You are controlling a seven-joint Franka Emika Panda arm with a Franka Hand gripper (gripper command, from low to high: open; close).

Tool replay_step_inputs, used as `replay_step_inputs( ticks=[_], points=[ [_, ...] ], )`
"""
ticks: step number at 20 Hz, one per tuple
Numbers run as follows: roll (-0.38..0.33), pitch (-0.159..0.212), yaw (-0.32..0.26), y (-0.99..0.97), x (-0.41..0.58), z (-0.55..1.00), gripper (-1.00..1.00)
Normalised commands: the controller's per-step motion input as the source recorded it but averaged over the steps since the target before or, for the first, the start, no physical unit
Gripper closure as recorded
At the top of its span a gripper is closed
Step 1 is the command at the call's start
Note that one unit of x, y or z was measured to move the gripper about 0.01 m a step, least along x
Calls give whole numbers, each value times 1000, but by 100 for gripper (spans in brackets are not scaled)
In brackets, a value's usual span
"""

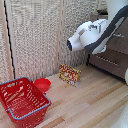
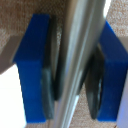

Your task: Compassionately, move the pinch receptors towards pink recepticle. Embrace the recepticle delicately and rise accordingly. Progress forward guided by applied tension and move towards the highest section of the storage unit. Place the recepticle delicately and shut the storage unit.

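Pinch receptors [image 2: 70,65]: the two blue-tipped fingers [image 2: 32,65] with dark pads are closed on a long thin silver bar handle [image 2: 75,50], one pad on each side of it, both seem to touch.
Arm: the white robot arm [image 1: 92,35] reaches from 1 o'clock in the exterior view; its fingers are hidden there.
Storage unit: the large dark-brown wooden dresser [image 1: 112,55] stands at 3 o'clock, behind the arm.
Which drawer: I cannot tell.
Pink recepticle: not visible in either view.
Floor: a red wire basket [image 1: 22,100] at 8 o'clock, a red shallow bowl [image 1: 42,84] just beside it, a small printed box [image 1: 69,74] near the centre.
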Motion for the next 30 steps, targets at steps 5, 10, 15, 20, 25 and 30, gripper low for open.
replay_step_inputs(
  ticks=[5,10,15,20,25,30],
  points=[
    [0,57,0,-1000,-2,446,100],
    [0,44,0,-938,-58,390,100],
    [0,-12,0,-480,-101,147,100],
    [-15,-28,0,78,-157,-42,-100],
    [0,22,-31,388,93,-55,-100],
    [26,69,-135,519,120,-59,-100]
  ],
)
